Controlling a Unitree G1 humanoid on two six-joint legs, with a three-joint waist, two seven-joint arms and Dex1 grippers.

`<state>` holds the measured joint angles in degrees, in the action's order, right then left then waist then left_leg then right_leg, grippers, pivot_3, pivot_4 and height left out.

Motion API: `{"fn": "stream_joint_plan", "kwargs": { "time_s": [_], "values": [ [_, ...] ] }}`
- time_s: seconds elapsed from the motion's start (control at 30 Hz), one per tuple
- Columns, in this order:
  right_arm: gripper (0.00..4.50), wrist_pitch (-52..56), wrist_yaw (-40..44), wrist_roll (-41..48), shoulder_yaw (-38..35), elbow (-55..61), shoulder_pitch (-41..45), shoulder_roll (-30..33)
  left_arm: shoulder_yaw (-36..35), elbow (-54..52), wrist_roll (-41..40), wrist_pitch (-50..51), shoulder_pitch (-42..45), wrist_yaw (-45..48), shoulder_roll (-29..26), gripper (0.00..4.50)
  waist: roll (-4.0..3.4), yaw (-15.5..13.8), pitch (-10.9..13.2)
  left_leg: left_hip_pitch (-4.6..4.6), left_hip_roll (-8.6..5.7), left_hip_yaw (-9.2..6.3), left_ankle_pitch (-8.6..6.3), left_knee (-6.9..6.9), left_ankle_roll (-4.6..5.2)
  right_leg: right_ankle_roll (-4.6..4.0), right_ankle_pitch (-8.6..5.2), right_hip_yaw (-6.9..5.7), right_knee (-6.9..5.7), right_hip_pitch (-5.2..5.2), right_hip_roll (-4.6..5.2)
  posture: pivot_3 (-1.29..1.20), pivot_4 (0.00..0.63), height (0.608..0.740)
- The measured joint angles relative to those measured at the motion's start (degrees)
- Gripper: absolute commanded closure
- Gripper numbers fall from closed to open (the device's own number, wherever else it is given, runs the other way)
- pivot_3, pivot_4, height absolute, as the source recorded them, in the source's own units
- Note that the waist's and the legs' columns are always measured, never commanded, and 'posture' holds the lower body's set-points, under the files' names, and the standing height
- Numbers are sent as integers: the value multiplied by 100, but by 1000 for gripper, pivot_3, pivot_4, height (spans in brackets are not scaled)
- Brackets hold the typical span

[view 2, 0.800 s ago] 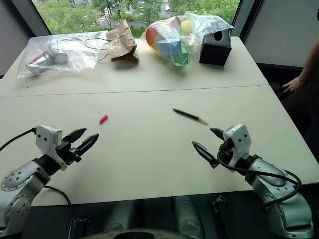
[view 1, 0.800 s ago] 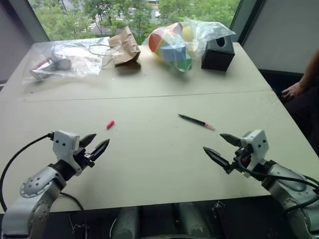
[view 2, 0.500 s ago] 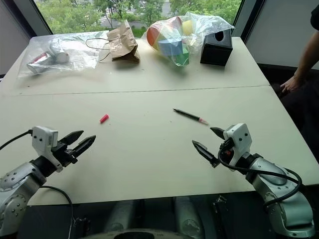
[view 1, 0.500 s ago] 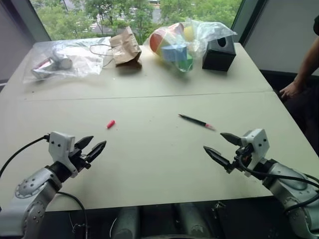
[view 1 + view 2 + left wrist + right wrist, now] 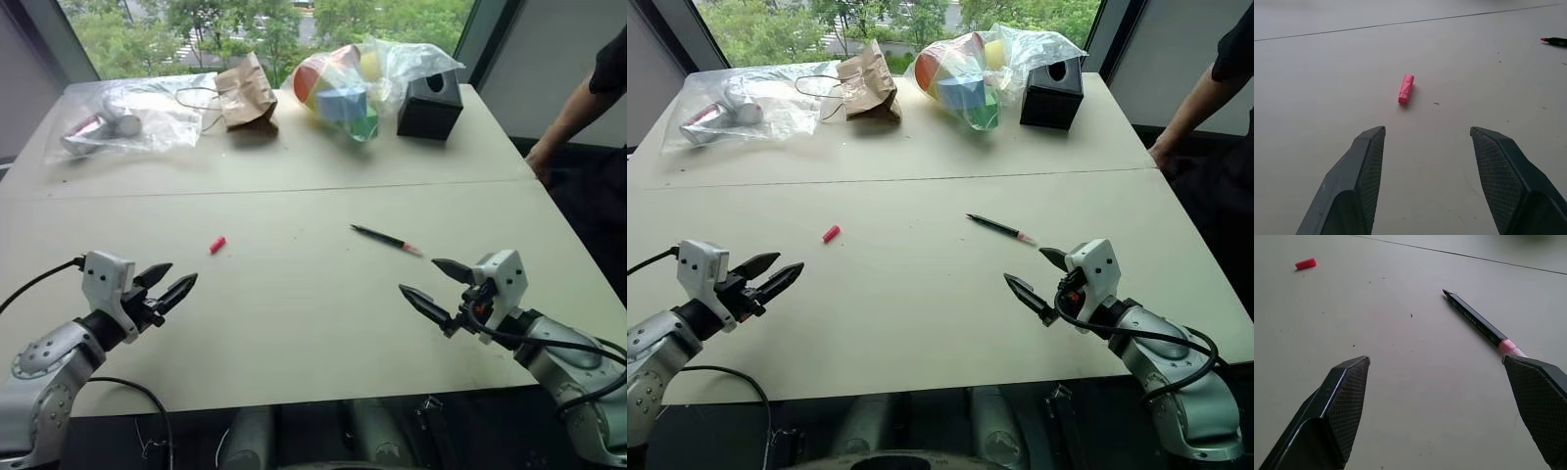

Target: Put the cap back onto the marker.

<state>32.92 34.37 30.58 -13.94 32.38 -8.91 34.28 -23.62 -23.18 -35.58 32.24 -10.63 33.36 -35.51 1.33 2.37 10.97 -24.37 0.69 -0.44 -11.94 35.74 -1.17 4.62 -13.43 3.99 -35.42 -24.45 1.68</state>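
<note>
Nothing is done yet: the cap (image 5: 217, 244) lies left of centre on the bench (image 5: 294, 323), the marker (image 5: 386, 239) right of centre, both grippers' fingers apart and empty.

Table (image 5: 294, 323): cap (image 5: 217, 244), marker (image 5: 384, 238), bags (image 5: 147, 113), box (image 5: 428, 105).

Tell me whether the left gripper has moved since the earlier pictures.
Yes. The left gripper has moved outward, farther from the cap, which lies where it did.
</note>
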Motion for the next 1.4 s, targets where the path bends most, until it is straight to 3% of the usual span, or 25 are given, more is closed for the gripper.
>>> {"fn": "stream_joint_plan", "kwargs": {
  "time_s": [0.27,0.37,0.5,0.7,0.87,1.0,1.23,1.4],
  "values": [
    [30,-3,-15,-58,1,-33,44,0,9,200,23,-24,152,103,-20,1614,0,0,0,1,0,1,0,3,1,0,1,0,-6,0,-3,0,150,740],
    [30,-38,46,-121,21,-244,254,83,76,515,125,-61,365,388,-258,1614,1,3,0,1,-1,1,0,13,1,0,1,-1,-17,-1,-10,0,150,740],
    [30,-264,433,-319,104,-923,1005,518,472,1025,195,-186,1225,1220,-888,1614,1,-7,0,2,1,3,0,35,0,-5,4,-4,-16,3,-8,0,150,740],
    [30,-617,1157,-586,639,-2442,2594,677,1763,2669,645,-561,3443,3157,-1546,1614,0,10,1,-3,1,30,-1,35,9,-29,21,-7,1,1,-3,0,150,740],
    [30,-890,1698,-844,1105,-3246,3061,679,2683,4210,1258,-1204,4972,4575,-1489,1614,3,-15,2,-14,-13,32,-25,37,51,60,25,-9,-35,-15,-14,0,150,740],
    [30,-1070,1889,-978,1238,-3617,3354,635,2945,4928,1579,-1598,5674,5104,-1299,1614,2,-8,4,-11,-19,29,-28,40,56,65,19,-9,-70,-27,-18,0,150,740],
    [30,-1751,2185,-1624,1835,-5300,4435,114,2992,5408,1817,-1857,5930,5236,-742,1614,1,34,5,-2,-12,31,-25,69,56,51,25,-6,-86,-22,-26,0,150,740],
    [30,-2184,2233,-2044,2062,-6417,5014,-240,2910,5446,1841,-1893,5924,5063,-643,1614,0,19,6,-6,-11,31,-25,82,56,57,27,-6,-95,-22,-21,0,150,740]
  ]
}}
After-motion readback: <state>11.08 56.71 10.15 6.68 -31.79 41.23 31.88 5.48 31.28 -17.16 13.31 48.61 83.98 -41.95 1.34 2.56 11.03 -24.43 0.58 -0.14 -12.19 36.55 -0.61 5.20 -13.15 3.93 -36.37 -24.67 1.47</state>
